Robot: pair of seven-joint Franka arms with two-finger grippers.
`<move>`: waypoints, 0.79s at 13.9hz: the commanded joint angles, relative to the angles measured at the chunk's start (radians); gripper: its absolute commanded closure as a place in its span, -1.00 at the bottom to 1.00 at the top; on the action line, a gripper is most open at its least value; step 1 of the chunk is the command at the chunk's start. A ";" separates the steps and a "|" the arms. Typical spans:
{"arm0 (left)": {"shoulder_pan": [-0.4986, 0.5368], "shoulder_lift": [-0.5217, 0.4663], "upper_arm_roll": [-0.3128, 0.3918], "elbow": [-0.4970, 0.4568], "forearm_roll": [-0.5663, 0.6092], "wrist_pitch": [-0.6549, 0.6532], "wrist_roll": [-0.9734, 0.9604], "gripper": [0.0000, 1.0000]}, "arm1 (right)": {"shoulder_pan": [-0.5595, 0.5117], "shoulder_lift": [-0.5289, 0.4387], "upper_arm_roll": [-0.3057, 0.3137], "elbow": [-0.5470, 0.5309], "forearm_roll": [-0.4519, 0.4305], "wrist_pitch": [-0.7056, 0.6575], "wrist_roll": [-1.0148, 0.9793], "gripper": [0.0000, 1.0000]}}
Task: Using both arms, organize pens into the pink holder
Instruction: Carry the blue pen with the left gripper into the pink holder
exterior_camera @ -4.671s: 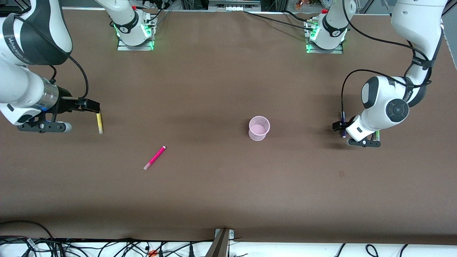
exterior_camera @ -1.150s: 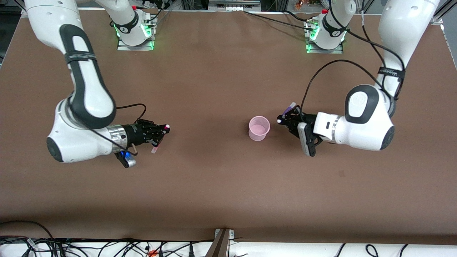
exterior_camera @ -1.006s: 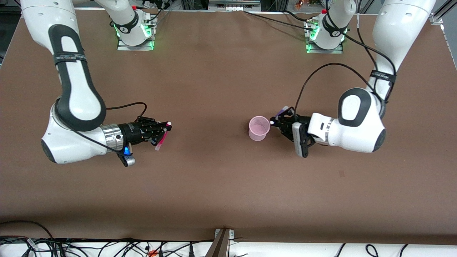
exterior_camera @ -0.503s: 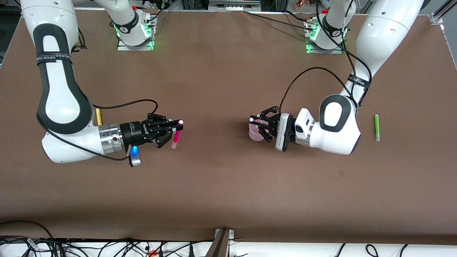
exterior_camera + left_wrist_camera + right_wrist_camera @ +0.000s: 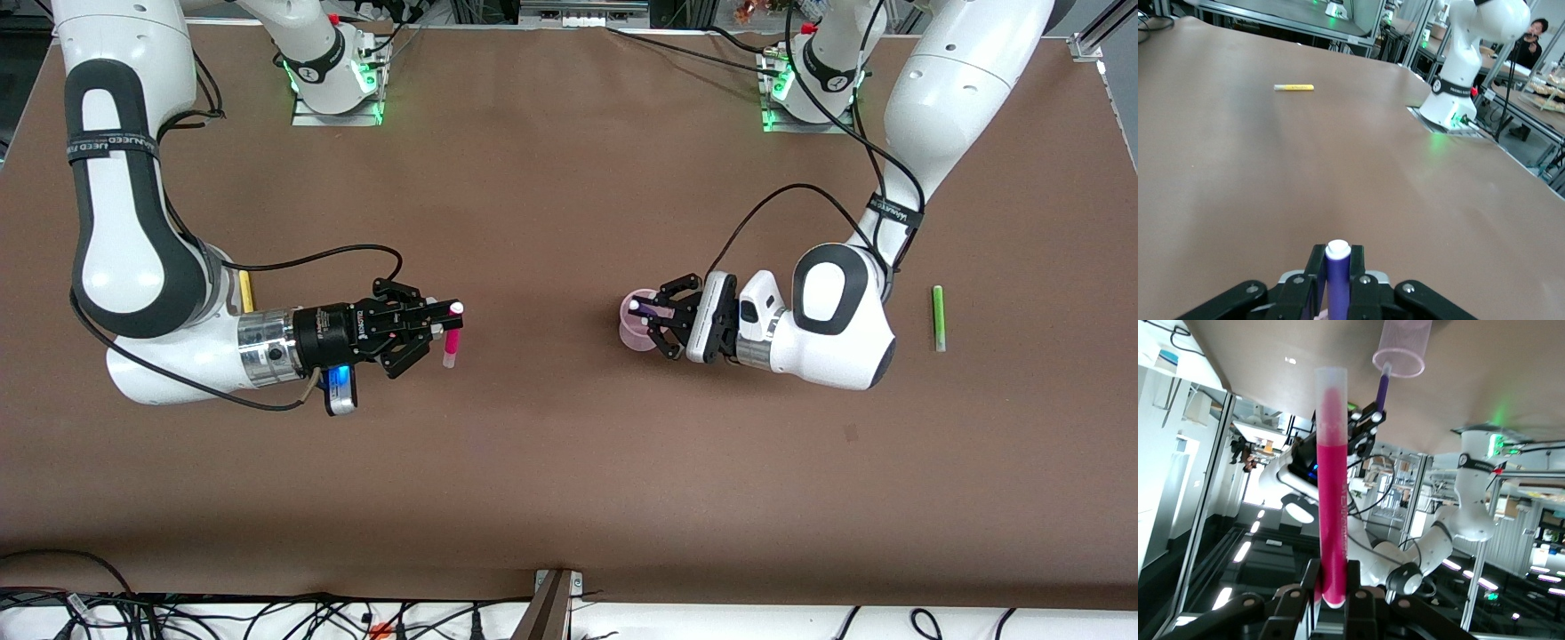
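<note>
The pink holder (image 5: 629, 332) stands upright mid-table, partly hidden under my left gripper (image 5: 642, 309). That gripper is shut on the dark purple-blue pen (image 5: 644, 308) and holds it over the holder. In the right wrist view the purple pen (image 5: 1382, 387) dips its lower end into the holder's (image 5: 1403, 347) rim. In the left wrist view the left gripper (image 5: 1337, 255) clamps the purple pen (image 5: 1337, 283). My right gripper (image 5: 444, 318) is shut on the magenta pen (image 5: 451, 336) and holds it upright above the table, toward the right arm's end from the holder. The right wrist view shows the right gripper (image 5: 1333, 568) on that pen (image 5: 1331, 487).
The yellow pen (image 5: 245, 291) lies on the table beside the right arm's forearm and shows in the left wrist view (image 5: 1293, 87). The lime green pen (image 5: 937, 317) lies toward the left arm's end. The brown table (image 5: 551, 462) stretches wide around them.
My left gripper has carried the purple pen over the pink holder and tilted it down into the rim. My right gripper has moved the magenta pen a little closer to the holder.
</note>
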 commanded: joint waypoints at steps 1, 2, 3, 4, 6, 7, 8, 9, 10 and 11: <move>-0.001 0.003 0.000 -0.009 0.015 0.002 0.035 1.00 | -0.005 -0.005 0.007 -0.020 0.056 -0.005 0.017 1.00; -0.002 0.005 -0.002 -0.011 0.015 -0.002 0.041 -0.98 | -0.003 -0.005 0.007 -0.021 0.063 -0.005 0.025 1.00; -0.002 0.005 -0.005 -0.011 0.012 -0.010 0.056 -1.00 | -0.005 -0.005 0.009 -0.021 0.065 0.001 0.037 1.00; 0.004 -0.004 -0.005 -0.011 0.013 -0.013 0.064 -1.00 | -0.003 -0.005 0.009 -0.021 0.063 0.004 0.039 1.00; 0.030 -0.032 -0.006 -0.006 0.015 -0.072 0.058 -1.00 | 0.003 -0.005 0.010 -0.024 0.065 0.009 0.039 1.00; 0.041 -0.056 0.001 -0.009 0.018 -0.105 0.052 -1.00 | 0.009 -0.005 0.010 -0.029 0.065 0.013 0.039 1.00; 0.041 -0.072 0.011 -0.009 0.033 -0.146 0.021 -1.00 | 0.011 -0.005 0.010 -0.033 0.065 0.020 0.039 1.00; 0.044 -0.086 0.026 0.000 0.086 -0.184 -0.072 -1.00 | 0.018 -0.005 0.010 -0.037 0.065 0.032 0.039 1.00; 0.051 -0.096 0.029 0.017 0.140 -0.226 -0.185 -1.00 | 0.032 -0.005 0.010 -0.043 0.065 0.053 0.039 1.00; 0.064 -0.104 0.029 0.035 0.206 -0.266 -0.274 -1.00 | 0.050 -0.005 0.010 -0.053 0.065 0.091 0.039 1.00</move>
